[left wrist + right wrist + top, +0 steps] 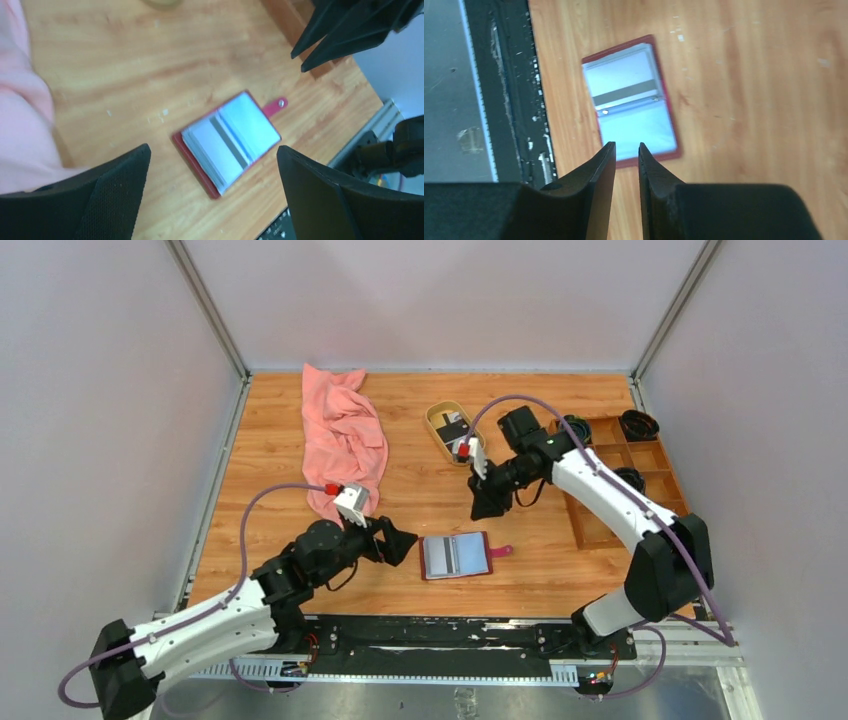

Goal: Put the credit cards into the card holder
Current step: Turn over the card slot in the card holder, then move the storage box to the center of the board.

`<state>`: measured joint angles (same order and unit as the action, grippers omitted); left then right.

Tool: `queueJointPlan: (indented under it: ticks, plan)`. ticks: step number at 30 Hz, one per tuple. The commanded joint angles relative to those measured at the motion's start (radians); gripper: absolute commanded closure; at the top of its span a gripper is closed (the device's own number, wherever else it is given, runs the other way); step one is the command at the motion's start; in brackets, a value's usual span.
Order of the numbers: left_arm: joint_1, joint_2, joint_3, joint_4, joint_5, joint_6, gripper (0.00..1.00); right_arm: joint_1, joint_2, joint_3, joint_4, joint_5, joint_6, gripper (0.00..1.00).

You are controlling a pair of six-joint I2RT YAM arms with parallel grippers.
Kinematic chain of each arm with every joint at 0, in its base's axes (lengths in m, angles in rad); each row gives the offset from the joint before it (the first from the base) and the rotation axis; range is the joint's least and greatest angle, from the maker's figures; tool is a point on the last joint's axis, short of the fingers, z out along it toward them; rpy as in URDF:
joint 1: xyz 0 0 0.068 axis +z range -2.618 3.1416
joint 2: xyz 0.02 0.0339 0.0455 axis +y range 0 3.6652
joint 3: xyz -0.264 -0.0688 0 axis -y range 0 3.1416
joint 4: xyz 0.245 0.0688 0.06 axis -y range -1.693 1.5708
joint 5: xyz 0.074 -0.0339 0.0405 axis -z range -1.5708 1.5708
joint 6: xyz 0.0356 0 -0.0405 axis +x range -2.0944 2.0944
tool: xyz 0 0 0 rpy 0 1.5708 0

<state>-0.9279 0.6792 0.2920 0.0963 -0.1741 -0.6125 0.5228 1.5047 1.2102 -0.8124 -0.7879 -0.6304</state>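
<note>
**A:** Top external, from the left: find left gripper (403,542) spread wide, gripping nothing, just beside card holder (456,555), opened flat on table (545,580).

**B:** Then?

**A:** Spot credit cards (454,426) lying in tan dish (430,418) farther back. See right gripper (626,146) between dish and holder, barely parted, empty.

**B:** Handling?

**A:** Probably light, stiff, slick. Pinch a card's raised edge, not its face. Expect holder to slide; pin its cover.
</note>
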Motion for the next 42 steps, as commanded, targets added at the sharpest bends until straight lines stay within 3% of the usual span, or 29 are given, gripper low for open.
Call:
queueJointPlan:
  ticks: [1, 4, 5, 6, 8, 13, 17, 21, 30, 42]
  plan:
    - [0.042, -0.078, 0.109, -0.151, -0.072, 0.239, 0.0, -0.092, -0.071, 0.044, -0.018, 0.056, -0.061, 0.68]
    - [0.123, -0.035, 0.204, -0.18, 0.028, 0.282, 0.0, -0.128, -0.097, 0.114, 0.019, 0.127, -0.075, 0.46]
    - [0.15, -0.008, 0.235, -0.189, 0.061, 0.291, 0.0, -0.147, -0.096, 0.139, 0.03, 0.123, -0.08, 0.33]
    - [0.181, 0.021, 0.269, -0.201, 0.09, 0.3, 0.0, -0.17, -0.083, 0.159, 0.05, 0.101, -0.064, 0.13]
    - [0.211, 0.081, 0.335, -0.222, 0.133, 0.316, 0.0, -0.226, -0.023, 0.21, 0.061, -0.009, -0.029, 0.02]
    - [0.249, 0.216, 0.534, -0.349, 0.187, 0.42, 0.0, -0.263, 0.184, 0.36, 0.075, -0.14, 0.107, 0.12]
    - [0.294, 0.282, 0.597, -0.416, 0.206, 0.491, 0.0, -0.244, 0.332, 0.512, 0.104, -0.061, 0.232, 0.24]
    - [0.357, 0.323, 0.565, -0.357, 0.286, 0.449, 0.0, -0.227, 0.513, 0.665, 0.086, 0.009, 0.276, 0.31]
    - [0.417, 0.356, 0.509, -0.294, 0.321, 0.394, 0.0, -0.162, 0.766, 0.9, 0.004, 0.11, 0.207, 0.29]
    - [0.446, 0.471, 0.422, -0.103, 0.405, 0.257, 0.01, -0.14, 0.811, 0.855, -0.057, 0.178, -0.012, 0.23]
